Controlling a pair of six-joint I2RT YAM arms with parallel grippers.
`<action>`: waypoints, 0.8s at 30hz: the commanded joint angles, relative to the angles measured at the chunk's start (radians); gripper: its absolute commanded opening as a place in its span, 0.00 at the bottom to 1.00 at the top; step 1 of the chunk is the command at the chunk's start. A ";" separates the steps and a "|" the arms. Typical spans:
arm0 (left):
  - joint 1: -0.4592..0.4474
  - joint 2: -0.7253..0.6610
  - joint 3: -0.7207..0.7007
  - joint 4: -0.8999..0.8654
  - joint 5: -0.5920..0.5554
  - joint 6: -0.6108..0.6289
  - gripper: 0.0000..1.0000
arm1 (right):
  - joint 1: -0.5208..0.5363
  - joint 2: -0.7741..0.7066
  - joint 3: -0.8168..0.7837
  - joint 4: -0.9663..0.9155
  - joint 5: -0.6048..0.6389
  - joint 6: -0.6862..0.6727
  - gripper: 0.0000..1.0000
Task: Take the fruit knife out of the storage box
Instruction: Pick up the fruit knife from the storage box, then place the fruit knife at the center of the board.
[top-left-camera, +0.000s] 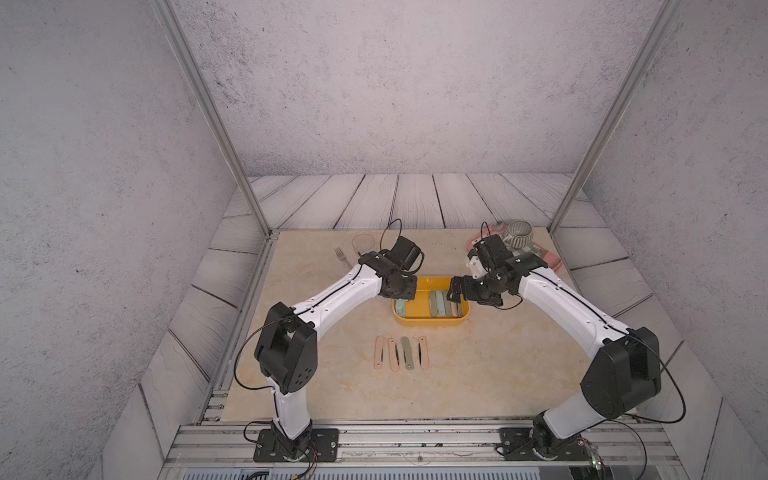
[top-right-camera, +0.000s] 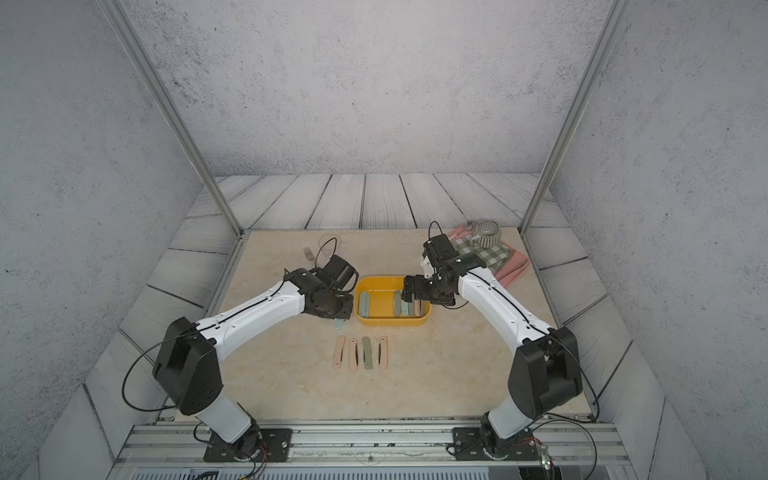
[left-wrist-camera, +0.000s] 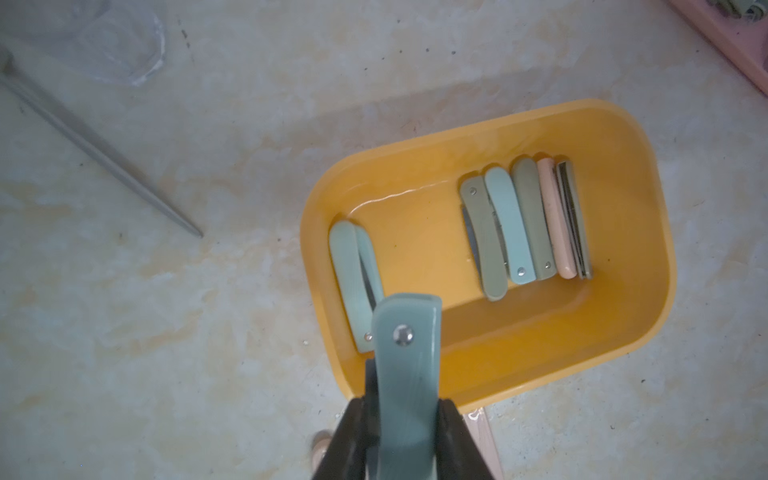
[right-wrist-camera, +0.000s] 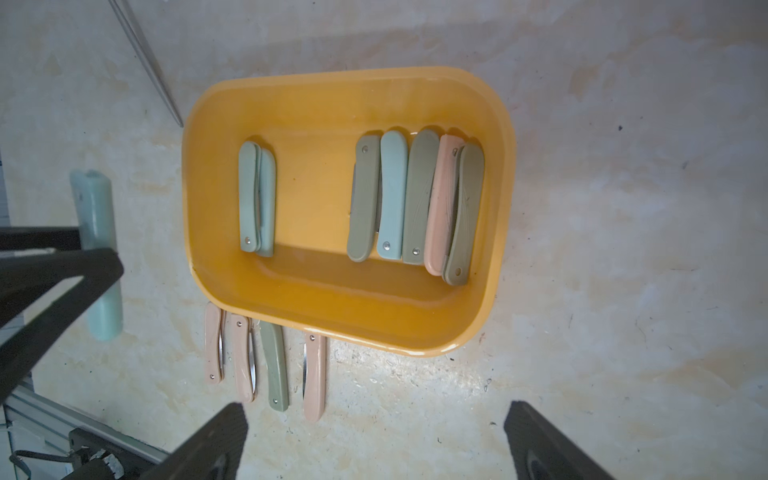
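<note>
My left gripper is clenched on a folded pale blue fruit knife, gripped around its middle, its riveted end sticking out past my fingertips. The knife hangs outside the yellow storage box, just beside its left wall. My right gripper hovers over the box, jaws spread wide with nothing between them. Seven other folded knives lie inside the box: two pale blue ones against the left side, and five packed together at the right. Four knives lie in a row on the marble-patterned table in front of the box. A fork and a clear glass sit beyond my left arm
</note>
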 joint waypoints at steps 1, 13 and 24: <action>0.012 -0.070 -0.096 -0.045 -0.040 -0.039 0.14 | -0.002 0.005 -0.006 0.004 -0.025 -0.013 0.99; 0.045 -0.233 -0.490 0.051 -0.058 -0.092 0.12 | 0.025 0.035 -0.018 0.023 -0.060 -0.009 0.99; 0.052 -0.138 -0.574 0.147 -0.044 -0.095 0.13 | 0.040 0.056 -0.020 0.030 -0.048 -0.005 0.99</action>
